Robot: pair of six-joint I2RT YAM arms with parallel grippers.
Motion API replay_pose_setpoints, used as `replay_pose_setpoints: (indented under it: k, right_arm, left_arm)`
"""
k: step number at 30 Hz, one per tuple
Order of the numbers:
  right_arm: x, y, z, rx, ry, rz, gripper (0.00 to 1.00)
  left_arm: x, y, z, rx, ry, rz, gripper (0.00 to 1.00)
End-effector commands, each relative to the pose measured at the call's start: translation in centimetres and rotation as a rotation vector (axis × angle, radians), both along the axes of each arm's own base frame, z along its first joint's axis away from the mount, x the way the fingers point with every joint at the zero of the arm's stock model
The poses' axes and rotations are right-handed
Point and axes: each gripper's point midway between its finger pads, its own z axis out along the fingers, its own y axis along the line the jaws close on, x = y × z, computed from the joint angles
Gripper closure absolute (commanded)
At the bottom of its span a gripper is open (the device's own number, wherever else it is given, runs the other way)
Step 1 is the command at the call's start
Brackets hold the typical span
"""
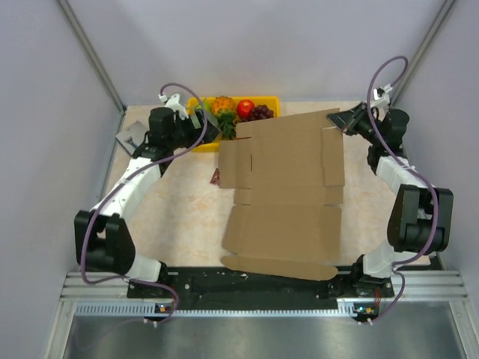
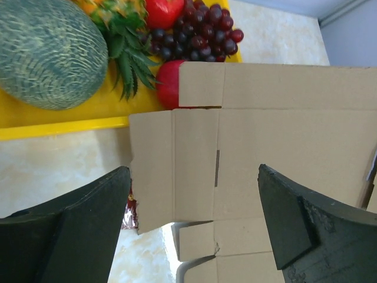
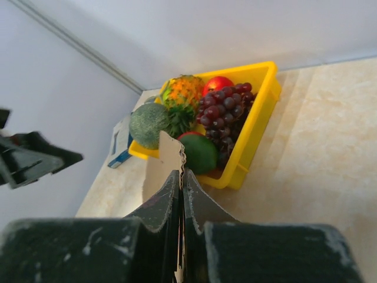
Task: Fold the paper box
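Paper box (image 1: 284,194) lies unfolded on the bench (image 1: 172,217), its far corner flap pinched in the clenched right gripper (image 3: 181,177), probably to anchor or lift it. Left gripper (image 2: 194,177) hangs spread wide above the side flap, seemingly ready to grab; yellow fruit tray (image 2: 59,121) sits beyond.

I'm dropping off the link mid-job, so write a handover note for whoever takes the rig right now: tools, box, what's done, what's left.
Left tool: open, holding nothing, hovering over the far left flaps of the plain brown corrugated cardboard sheet.
Right tool: shut on the sheet's far right corner flap.
Sheet: unfolded, far side lifted well off the table, far edge by the yellow plastic fruit tray.
Done: that one grip; no walls stand.
Left: all the folding.
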Motion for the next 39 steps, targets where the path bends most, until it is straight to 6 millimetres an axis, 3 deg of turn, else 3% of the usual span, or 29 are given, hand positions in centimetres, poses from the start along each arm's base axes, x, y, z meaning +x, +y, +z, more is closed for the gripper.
replay_pose_setpoints:
  k: [1,6,8,15,21,24,26,30,31,33,34,35,37,38,39]
  right_arm:
    - [-0.8,1.1,4.3,-0.023,-0.218,0.123,1.00]
    - [-2.3,1.8,4.6,-0.020,-0.261,0.241,1.00]
    - [-2.6,1.7,5.1,-0.006,-0.294,0.264,1.00]
    - [-3.5,1.7,5.3,0.034,-0.314,0.356,1.00]
    - [-3.3,1.6,5.3,0.025,-0.306,0.343,1.00]
    - [-3.0,1.3,4.8,0.014,-0.279,0.319,1.00]
    - [-2.9,1.2,4.5,-0.002,-0.264,0.304,1.00]
    - [-2.3,0.7,4.1,-0.024,-0.218,0.245,1.00]
    - [-2.2,0.3,4.3,-0.076,-0.234,0.213,1.00]
    - [-1.5,-0.6,2.4,-0.099,-0.093,0.116,0.99]
    - [-1.2,-1.2,1.6,-0.190,-0.094,0.075,0.96]
    - [-1.9,-1.6,0.3,-0.215,0.047,0.046,0.84]
    - [-1.3,-3.5,-1.1,-0.365,0.123,-0.057,0.70]
    - [-1.4,-3.7,-0.1,-0.397,0.133,-0.066,0.61]
    - [-2.2,-3.9,-0.7,-0.418,0.179,-0.070,0.55]
  left_arm:
    - [2.4,-2.5,0.8,-0.035,-0.086,-0.139,0.08]
    - [3.5,-2.2,-2.7,0.047,-0.089,-0.150,0.04]
    - [4.3,-1.7,-3.0,0.069,-0.156,-0.136,0.02]
    - [5.6,-2.0,-9.1,0.029,-0.046,-0.174,0.03]
    - [6.4,-3.2,-12.4,-0.032,0.015,-0.206,0.11]
    - [5.7,-4.3,-13.1,-0.086,0.019,-0.263,0.22]
    - [4.9,-4.7,-13.7,-0.110,0.034,-0.285,0.34]
    - [4.1,-4.7,-13.1,-0.111,0.009,-0.299,0.66]
    - [4.0,-4.6,-12.6,-0.106,-0.006,-0.300,0.79]
    - [3.5,-4.4,-10.9,-0.076,-0.053,-0.287,0.91]
    - [3.0,-4.3,-10.8,-0.058,-0.043,-0.282,0.95]
    - [2.7,-4.6,-9.3,-0.014,-0.093,-0.291,1.00]
    - [2.5,-4.5,-8.4,0.044,-0.115,-0.268,1.00]
    - [1.7,-5.1,-7.2,0.075,-0.147,-0.292,1.00]
    - [1.4,-5.4,-6.8,0.094,-0.165,-0.299,1.00]
